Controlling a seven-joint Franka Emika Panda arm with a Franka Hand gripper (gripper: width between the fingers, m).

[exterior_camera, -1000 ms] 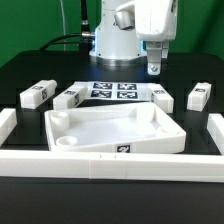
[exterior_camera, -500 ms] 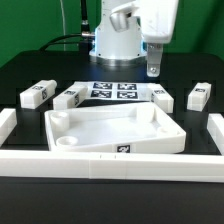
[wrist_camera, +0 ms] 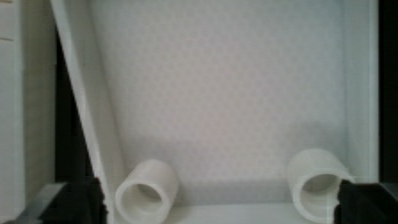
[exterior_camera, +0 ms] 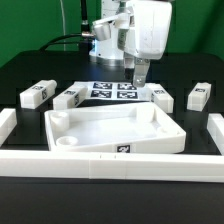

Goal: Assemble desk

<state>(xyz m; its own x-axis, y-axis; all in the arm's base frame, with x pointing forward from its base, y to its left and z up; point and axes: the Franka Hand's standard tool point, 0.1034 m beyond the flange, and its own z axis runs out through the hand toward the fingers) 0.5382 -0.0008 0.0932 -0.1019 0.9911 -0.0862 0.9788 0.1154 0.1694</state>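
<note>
Here the claw [exterior_camera: 140, 76], its opening indiscernible, hangs near the smooth white tray-shaped tabletop [exterior_camera: 115, 128].

Gripper [exterior_camera: 140, 84] has moved toward the exterior view's left and dropped slightly. Wrist has rotated. It's now nearer bench centre, farther from the far edge.

No real words, brands or numbers readable anywhere. Just black-and-white square tags: a bunch on the marker board [exterior_camera: 113, 91], some on the 4 leg blocks [exterior_camera: 37, 94], 1 on the tabletop [exterior_camera: 100, 150] front rim.
</note>
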